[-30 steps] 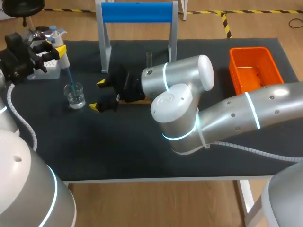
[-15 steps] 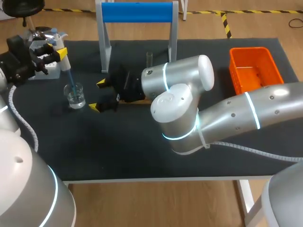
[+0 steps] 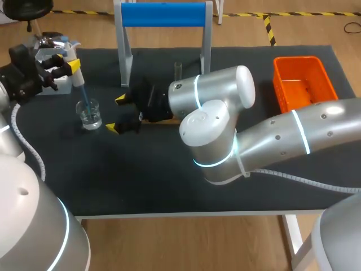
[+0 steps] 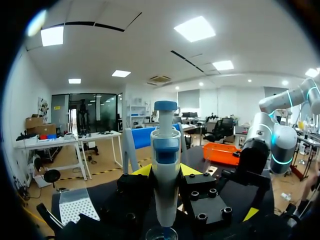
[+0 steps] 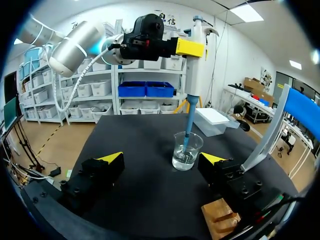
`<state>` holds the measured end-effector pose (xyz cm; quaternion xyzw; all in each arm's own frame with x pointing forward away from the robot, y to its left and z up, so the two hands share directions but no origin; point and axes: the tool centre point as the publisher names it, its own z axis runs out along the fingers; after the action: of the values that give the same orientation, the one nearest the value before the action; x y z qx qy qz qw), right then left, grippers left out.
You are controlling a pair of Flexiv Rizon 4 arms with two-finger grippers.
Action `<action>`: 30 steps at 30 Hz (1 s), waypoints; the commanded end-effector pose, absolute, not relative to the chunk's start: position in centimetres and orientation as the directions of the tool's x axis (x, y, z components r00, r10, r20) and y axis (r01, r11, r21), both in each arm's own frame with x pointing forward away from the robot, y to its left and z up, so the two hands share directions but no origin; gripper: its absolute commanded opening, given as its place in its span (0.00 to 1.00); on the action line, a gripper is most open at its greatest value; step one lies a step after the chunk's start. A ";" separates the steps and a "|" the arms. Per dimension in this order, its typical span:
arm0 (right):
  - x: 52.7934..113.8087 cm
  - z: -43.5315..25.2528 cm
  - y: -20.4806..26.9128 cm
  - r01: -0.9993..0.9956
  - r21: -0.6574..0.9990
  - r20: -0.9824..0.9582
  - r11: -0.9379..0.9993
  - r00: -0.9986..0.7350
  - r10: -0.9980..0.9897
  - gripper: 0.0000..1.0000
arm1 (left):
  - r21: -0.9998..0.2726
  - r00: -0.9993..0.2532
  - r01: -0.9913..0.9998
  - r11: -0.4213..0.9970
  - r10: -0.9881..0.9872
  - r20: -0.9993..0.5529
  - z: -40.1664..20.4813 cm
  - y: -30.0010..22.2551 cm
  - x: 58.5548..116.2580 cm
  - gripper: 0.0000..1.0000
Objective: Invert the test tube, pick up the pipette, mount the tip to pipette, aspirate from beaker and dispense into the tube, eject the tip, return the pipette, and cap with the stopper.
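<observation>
Fingers (image 3: 72,65) of the left gripper (image 3: 64,61) are clamped on the pipette (image 5: 194,65) from two sides, just below its head. The hold is judged to be what sets the shaft pointing down.

The pipette hangs close to vertical, leaning slightly. Its blue tip (image 5: 187,125) is lowered into the liquid in the beaker (image 3: 90,114), which stands toward the far left part of the worktop (image 3: 141,180). This placement fits the aspirating step (whether liquid has been drawn cannot be told).

The left arm enters from the left edge. Its wrist is raised above the beaker and turned so the fingers reach sideways to the pipette.

The right gripper (image 5: 162,165) is spread wide and holds nothing. It sits low over the worktop with the beaker just ahead of it, untouched. The right arm has its elbow bent high, and it reaches past the middle.

The test tube (image 3: 177,70) stands upright toward the far edge, behind the right arm's wrist. Its base is hidden. A wooden block (image 5: 220,220) lies under that gripper.
</observation>
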<state>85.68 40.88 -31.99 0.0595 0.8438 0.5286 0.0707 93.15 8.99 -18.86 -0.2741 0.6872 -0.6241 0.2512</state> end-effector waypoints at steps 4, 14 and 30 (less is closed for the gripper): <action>85.7 -31.9 40.9 0.026 0.900 -0.055 0.436 -0.983 0.173 1.00 | -0.996 -0.720 -0.064 0.067 -0.694 0.000 -19.2 9.0 93.4 0.00; 85.7 -31.9 40.9 0.026 0.900 -0.055 0.436 -0.983 0.173 1.00 | -0.996 -0.719 -0.065 0.065 -0.695 0.001 -19.2 9.1 93.4 0.00; 85.7 -31.9 40.9 0.026 0.900 -0.055 0.436 -0.983 0.173 1.00 | -0.995 -0.720 -0.069 0.068 -0.694 0.002 -19.3 9.1 93.3 0.00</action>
<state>85.68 40.88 -31.99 0.0595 0.8438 0.5286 0.0707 93.27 9.22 -19.25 -0.2778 0.6863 -0.6240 0.2500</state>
